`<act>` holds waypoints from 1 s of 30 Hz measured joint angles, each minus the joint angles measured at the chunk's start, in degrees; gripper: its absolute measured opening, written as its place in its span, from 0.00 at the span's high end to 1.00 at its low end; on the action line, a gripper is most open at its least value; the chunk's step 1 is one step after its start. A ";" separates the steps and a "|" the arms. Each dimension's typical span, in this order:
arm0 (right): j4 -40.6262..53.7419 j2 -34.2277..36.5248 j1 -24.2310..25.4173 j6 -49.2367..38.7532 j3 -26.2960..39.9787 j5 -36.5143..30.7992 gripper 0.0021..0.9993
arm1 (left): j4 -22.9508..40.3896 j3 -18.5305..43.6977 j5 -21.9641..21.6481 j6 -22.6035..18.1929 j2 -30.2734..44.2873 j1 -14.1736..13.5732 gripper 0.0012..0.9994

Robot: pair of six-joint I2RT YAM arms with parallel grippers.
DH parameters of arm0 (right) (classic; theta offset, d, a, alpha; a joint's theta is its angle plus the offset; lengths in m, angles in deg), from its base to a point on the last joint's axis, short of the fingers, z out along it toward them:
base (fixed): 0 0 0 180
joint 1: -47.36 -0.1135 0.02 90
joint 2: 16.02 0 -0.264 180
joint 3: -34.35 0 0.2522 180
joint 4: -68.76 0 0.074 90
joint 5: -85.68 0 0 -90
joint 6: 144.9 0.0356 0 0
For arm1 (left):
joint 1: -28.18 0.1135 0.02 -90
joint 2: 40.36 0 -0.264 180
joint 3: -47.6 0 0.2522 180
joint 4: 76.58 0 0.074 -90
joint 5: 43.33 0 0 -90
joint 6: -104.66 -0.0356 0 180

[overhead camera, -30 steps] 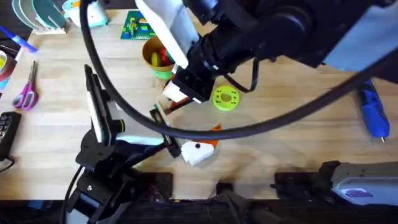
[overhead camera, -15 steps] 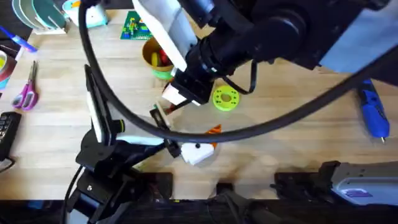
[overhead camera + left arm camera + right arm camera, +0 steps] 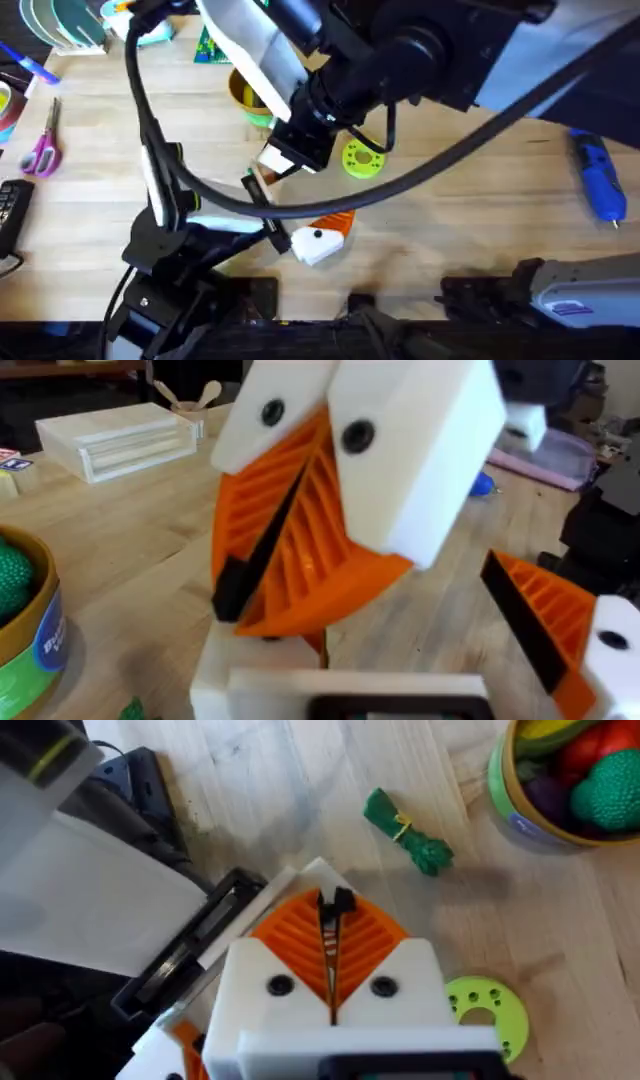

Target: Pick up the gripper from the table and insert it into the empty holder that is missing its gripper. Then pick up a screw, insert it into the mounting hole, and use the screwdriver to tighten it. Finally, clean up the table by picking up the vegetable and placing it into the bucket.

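My right gripper (image 3: 281,160) reaches across to the table's middle and is shut, orange pads (image 3: 300,935) pressed together with only a thin black line between them. In the left wrist view it (image 3: 250,610) hangs large and close, its tip just above a plain white block, the holder (image 3: 255,675). My left gripper (image 3: 320,236) stands open near the front edge, with one orange-padded finger (image 3: 555,630). I cannot tell the loose orange gripper piece apart from these pads. The green vegetable (image 3: 405,828) lies on the wood beside the yellow bucket (image 3: 520,815). The blue screwdriver (image 3: 598,178) lies far right.
A lime-green disc with holes (image 3: 362,160) lies right of my right gripper. Round toy produce fills the bucket (image 3: 243,92). Scissors (image 3: 42,148) and a black device lie at the left edge. The right arm's black cable loops across the table's middle.
The right arm has shifted a little to the left, and its cable has sagged lower over the left gripper. The left arm has stayed put.
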 joint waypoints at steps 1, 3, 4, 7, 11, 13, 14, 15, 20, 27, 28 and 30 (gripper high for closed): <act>-0.03 0.00 0.00 0.02 0.00 0.00 0.99 | 0.00 0.00 0.00 0.01 0.00 0.00 0.01; -0.03 0.00 0.00 0.02 0.00 -0.08 0.99 | 0.00 0.00 -0.01 0.01 0.01 0.00 0.01; 0.00 0.00 0.00 0.00 0.00 -0.11 0.99 | 0.00 0.00 0.00 0.03 0.00 0.00 0.01; 0.04 0.00 0.00 0.00 0.00 -0.15 0.99 | 0.00 0.00 0.00 0.03 0.00 0.00 0.01; 0.07 0.00 0.00 0.23 0.00 -0.15 0.96 | 0.01 0.00 -0.02 0.03 0.00 0.00 0.01; 0.31 0.00 0.02 0.22 0.00 -0.24 0.70 | -0.02 0.00 -0.02 -0.04 0.00 0.00 0.01; 0.31 -0.03 0.07 0.26 0.00 -0.38 0.54 | -0.02 0.00 0.00 -0.04 0.00 0.00 0.01; 0.36 -0.12 0.11 0.24 0.00 -0.60 0.40 | -0.07 0.00 0.00 -0.08 0.00 0.00 0.01; 2.67 -2.65 1.62 0.20 0.02 -1.49 0.01 | -0.11 0.00 -0.08 -0.54 -0.11 0.00 0.01; 11.14 -12.01 5.03 0.20 0.22 -1.46 0.01 | -0.13 0.00 -0.08 -0.94 -0.11 0.00 0.01; 12.50 -13.73 5.83 0.20 0.26 -1.46 0.01 | -0.11 0.00 -0.08 -0.93 -0.11 0.00 0.01; 14.99 -17.13 7.52 0.20 0.40 -1.48 0.01 | -0.11 0.00 -0.08 -0.94 -0.11 0.00 0.01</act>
